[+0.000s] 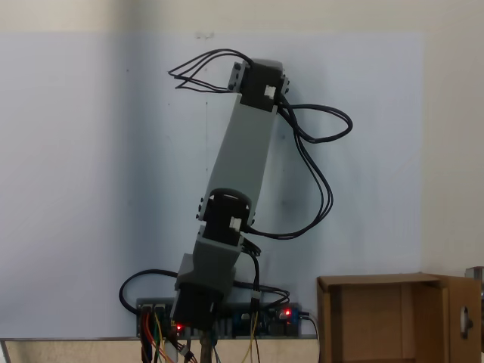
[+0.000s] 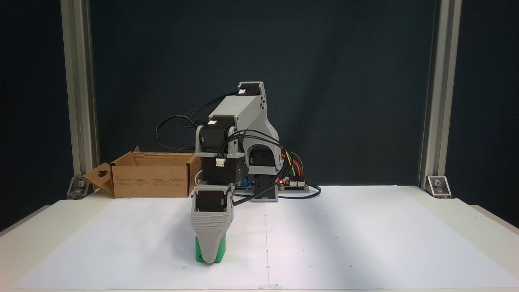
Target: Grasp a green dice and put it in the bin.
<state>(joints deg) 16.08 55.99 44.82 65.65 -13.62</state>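
In a fixed view taken from high above the table, the grey arm (image 1: 240,162) leans up and to the right, its black servos trailing looped black cables, and the brown cardboard bin (image 1: 393,318) stands to the right of the base with an upright flap at its far right edge; a small circuit board (image 1: 283,314) with red lights glows just beside the base, and the backdrop is the pale table top with a white paper sheet on it. In a fixed view from the front, the arm folds forward from its base and points straight down at the table (image 2: 365,239), the ribbed grey gripper (image 2: 210,258) tapering to a tip set low over the green dice (image 2: 221,249); one jaw hides the other, so I cannot tell whether it is spread or pinching the cube. The dice is bright green with rounded corners, resting on the white paper well in front of the base, showing on either side of the gripper tip. The bin (image 2: 150,178) sits left of the base at the back edge of the table, flaps open, one flap folded outward to the left. Behind hangs a dark curtain, framed by two aluminium posts (image 2: 77,93)
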